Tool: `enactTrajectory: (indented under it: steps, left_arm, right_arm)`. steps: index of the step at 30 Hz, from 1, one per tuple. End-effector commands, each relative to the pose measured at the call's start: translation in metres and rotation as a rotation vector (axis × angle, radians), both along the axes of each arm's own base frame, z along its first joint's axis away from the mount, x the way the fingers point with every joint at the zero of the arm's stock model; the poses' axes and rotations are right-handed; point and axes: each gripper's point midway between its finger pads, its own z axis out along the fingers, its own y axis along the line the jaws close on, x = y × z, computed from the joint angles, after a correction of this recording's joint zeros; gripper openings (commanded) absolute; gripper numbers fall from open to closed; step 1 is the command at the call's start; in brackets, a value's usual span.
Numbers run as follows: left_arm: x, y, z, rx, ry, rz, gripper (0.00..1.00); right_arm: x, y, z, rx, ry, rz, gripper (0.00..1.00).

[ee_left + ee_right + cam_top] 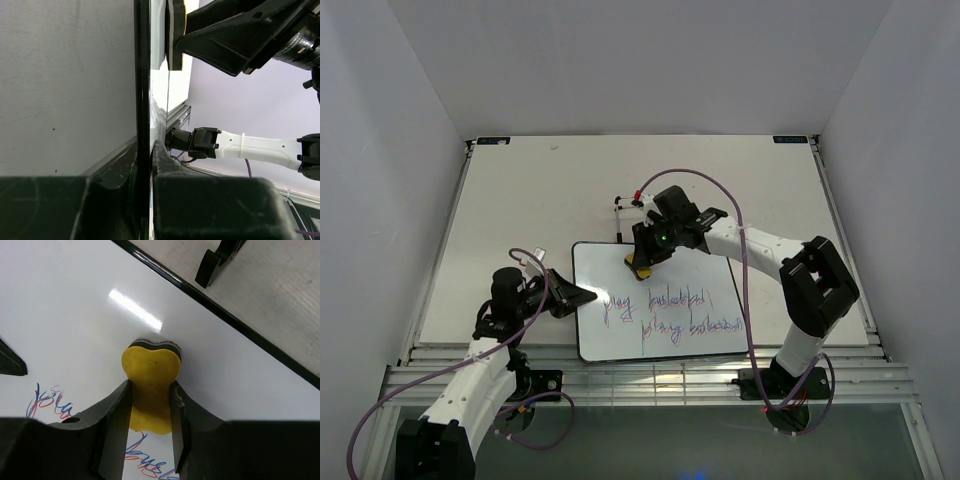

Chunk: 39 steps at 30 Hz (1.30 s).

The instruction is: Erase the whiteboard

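The whiteboard (660,300) is propped at a slant near the table's front, with two lines of purple-blue handwriting (690,312) across its near half. My right gripper (645,262) is shut on the yellow eraser (150,385), which rests on the board's upper part (75,315), just above the writing (47,402). The eraser also shows in the top view (640,268). My left gripper (582,295) is shut on the board's left edge; in the left wrist view the black frame (142,100) runs between the fingers.
A small pale wire stand (625,205) sits on the table just behind the board; its foot (212,265) shows beyond the board's frame (225,315). The grey table (540,200) extends behind and to both sides. A slatted rail runs along the front edge.
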Motion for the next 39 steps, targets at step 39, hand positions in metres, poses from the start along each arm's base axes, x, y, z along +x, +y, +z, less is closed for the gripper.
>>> enactTrajectory:
  steps: [39]
  left_arm:
    - [0.019,0.02,-0.01,0.098,-0.015,0.169,0.0]
  right_arm:
    - [0.026,-0.194,0.011,0.068,0.032,-0.442,0.16]
